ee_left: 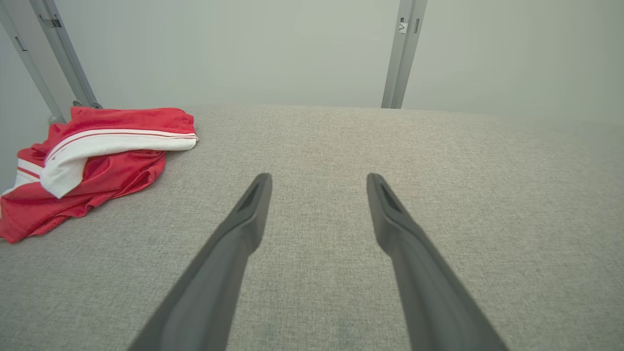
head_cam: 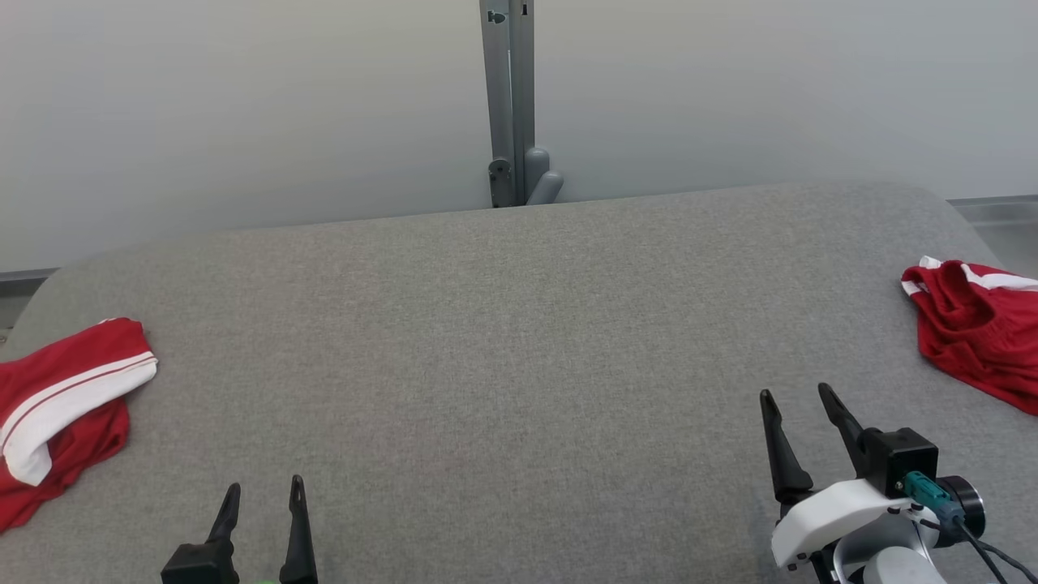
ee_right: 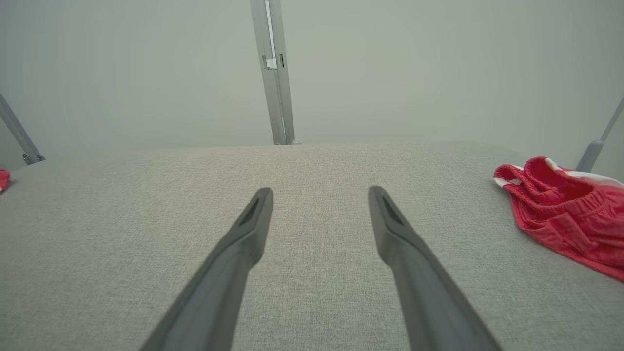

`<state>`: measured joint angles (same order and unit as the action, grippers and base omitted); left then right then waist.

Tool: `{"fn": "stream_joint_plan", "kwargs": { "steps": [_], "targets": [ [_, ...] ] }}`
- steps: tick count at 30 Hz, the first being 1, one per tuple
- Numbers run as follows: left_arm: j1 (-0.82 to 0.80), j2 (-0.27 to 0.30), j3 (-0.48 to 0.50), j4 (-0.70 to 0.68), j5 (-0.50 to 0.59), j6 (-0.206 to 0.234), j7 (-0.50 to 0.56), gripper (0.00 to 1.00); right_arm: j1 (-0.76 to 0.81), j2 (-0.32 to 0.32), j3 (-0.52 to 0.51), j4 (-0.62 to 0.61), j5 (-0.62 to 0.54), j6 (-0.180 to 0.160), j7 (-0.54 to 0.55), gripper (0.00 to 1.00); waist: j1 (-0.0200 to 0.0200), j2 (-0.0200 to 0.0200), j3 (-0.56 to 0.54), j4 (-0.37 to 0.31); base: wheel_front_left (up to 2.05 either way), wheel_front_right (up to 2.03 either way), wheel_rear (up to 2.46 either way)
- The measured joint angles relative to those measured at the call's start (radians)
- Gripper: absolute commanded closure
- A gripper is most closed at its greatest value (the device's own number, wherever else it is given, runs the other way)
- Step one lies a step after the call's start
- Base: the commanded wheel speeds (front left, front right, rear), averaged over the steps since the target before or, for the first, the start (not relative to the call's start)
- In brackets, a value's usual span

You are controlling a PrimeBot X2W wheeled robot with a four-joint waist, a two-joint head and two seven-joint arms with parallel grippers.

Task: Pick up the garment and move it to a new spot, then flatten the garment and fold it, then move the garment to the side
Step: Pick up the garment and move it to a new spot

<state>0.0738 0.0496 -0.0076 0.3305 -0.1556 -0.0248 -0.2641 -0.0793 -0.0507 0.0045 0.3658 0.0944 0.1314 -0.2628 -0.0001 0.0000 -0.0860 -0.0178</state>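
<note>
Left gripper (head_cam: 266, 484): jaws apart, empty, near edge | right gripper (head_cam: 795, 392): jaws apart, empty | crumpled red knit garment with white trim (head_cam: 973, 332): right end of grey fabric-covered worktop (head_cam: 519, 324), apart from both grippers | folded red-and-white garment (head_cam: 65, 397): left end | handling (judged): light, limp, drapes; pinch gathered waistband edge.

You're looking at a grey fabric-covered desk (head_cam: 519, 341) with rounded far corners. At 9 o'clock, by its edge, lies a crumpled red garment with a white band (head_cam: 57, 405); at 3 o'clock, a bunched red garment with white trim (head_cam: 977, 332).
</note>
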Motion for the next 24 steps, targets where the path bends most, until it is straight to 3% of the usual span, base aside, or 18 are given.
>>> {"fn": "stream_joint_plan", "kwargs": {
  "steps": [11, 24],
  "targets": [
    [-0.009, -0.001, 0.007, 0.009, 0.016, -0.002, 0.000, 0.00, 0.010, 0.000, 0.032, -0.005, 0.019, 0.000, 0.000, 0.00, 0.0000, 0.0000, 0.016, 0.092, 0.00, 0.00, 0.00],
    [-0.012, -0.001, 0.092, 0.021, 0.040, -0.009, 0.000, 0.00, -0.028, 0.001, 0.147, 0.002, 0.068, 0.000, 0.000, 0.00, 0.0000, 0.0000, 0.043, 0.353, 0.00, 0.00, 0.00]
  ]
}}
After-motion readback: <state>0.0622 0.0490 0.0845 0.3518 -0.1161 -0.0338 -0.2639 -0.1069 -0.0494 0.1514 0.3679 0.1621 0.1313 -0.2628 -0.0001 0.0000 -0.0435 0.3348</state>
